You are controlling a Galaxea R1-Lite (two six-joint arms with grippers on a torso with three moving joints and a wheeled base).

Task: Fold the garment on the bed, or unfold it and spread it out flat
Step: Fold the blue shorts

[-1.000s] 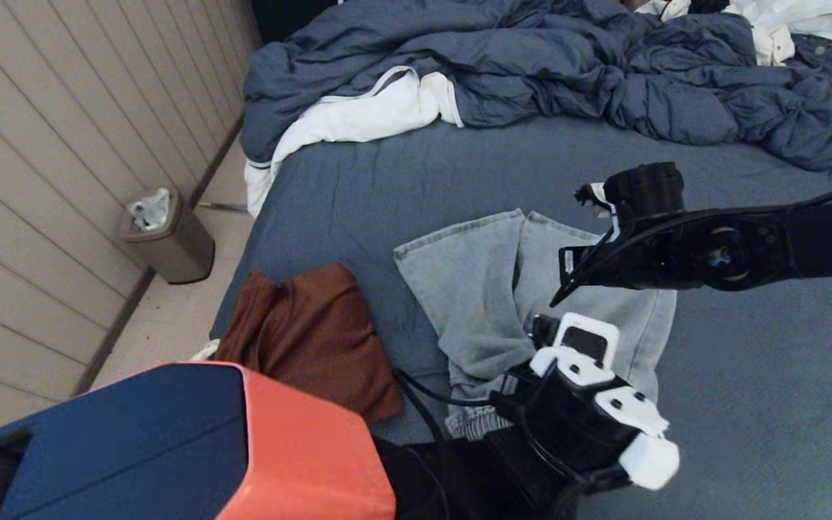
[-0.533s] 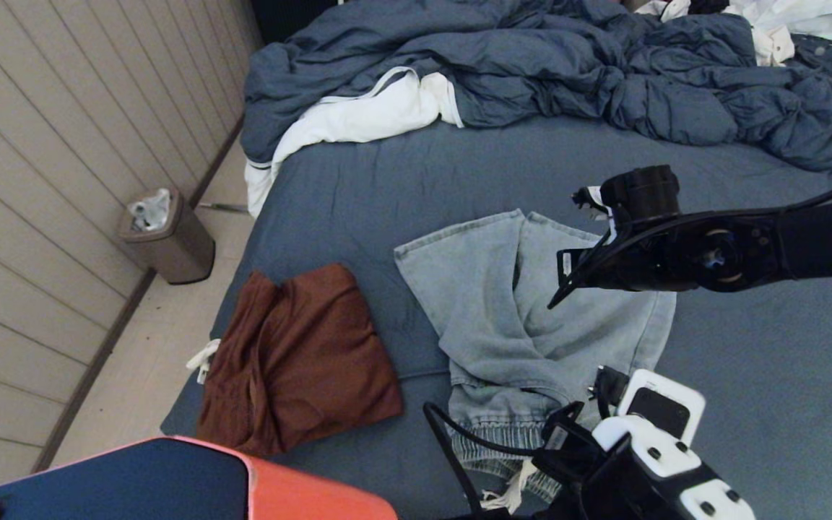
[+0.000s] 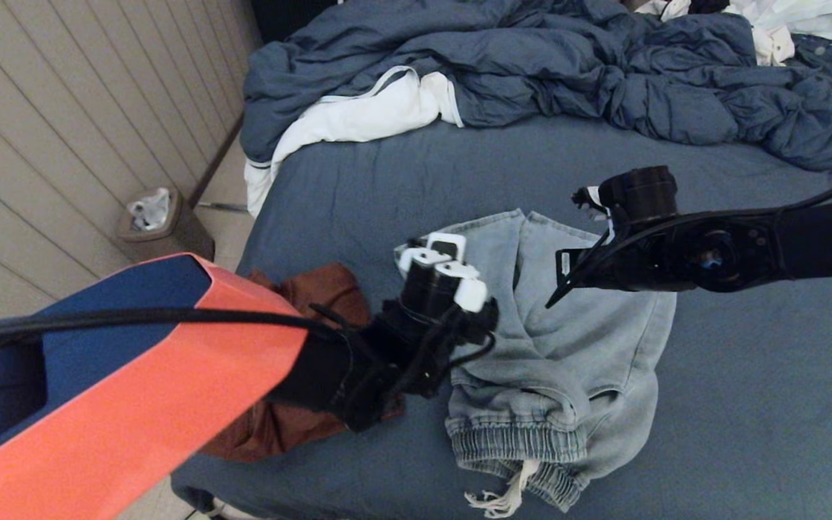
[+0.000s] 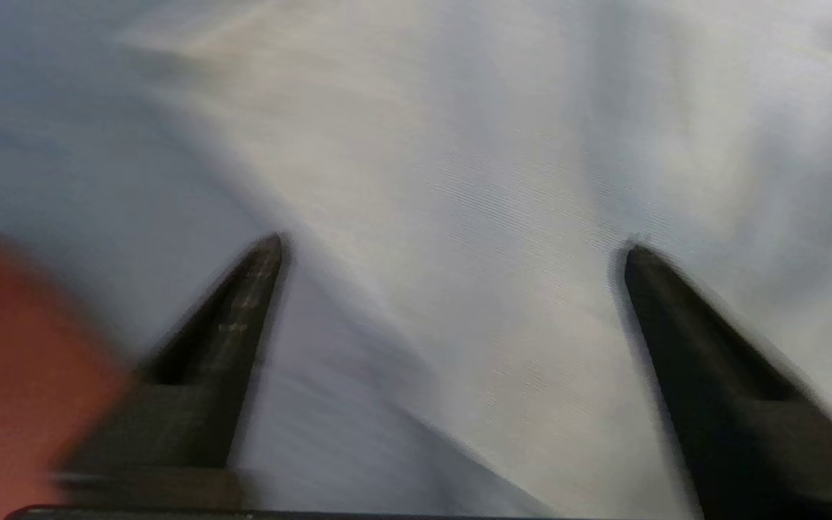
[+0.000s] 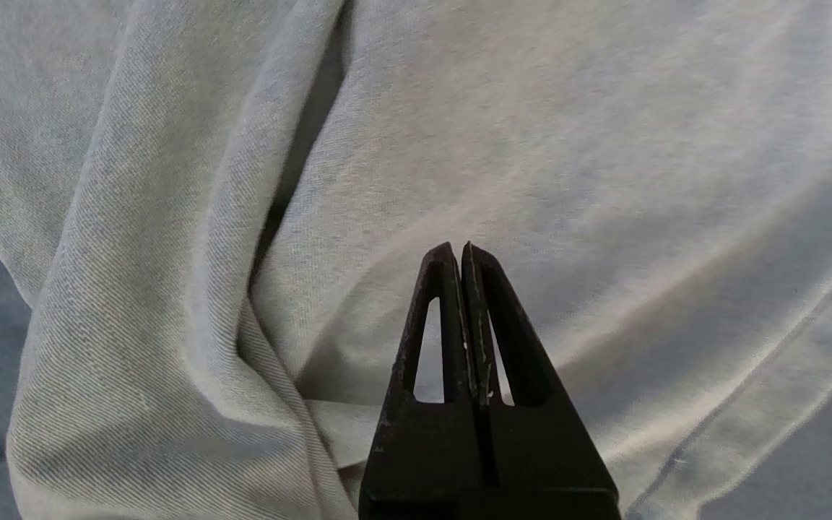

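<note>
Head view, garment: light denim trousers [image 3: 546, 339] lie crumpled on the bed [image 3: 358, 188], legs crossed over each other, drawstring waistband at the near edge; neither folded neatly nor spread flat.
Left gripper: the left gripper [image 4: 452, 245] hangs over the trousers' left leg near its hem, fingers spread wide, nothing between them; denim lies directly under the tips.
Right gripper: the right gripper [image 5: 465, 249] hovers above the trousers' middle, fingers pressed together, holding nothing.
Beside the left gripper: a brown garment [image 3: 300, 426] lies on the sheet, partly hidden under the arm.
Beyond both grippers: rumpled duvet [image 3: 531, 65].
Done: seemingly nothing yet.
Left: grasping, straightening the legs, then flattening or folding.
</note>
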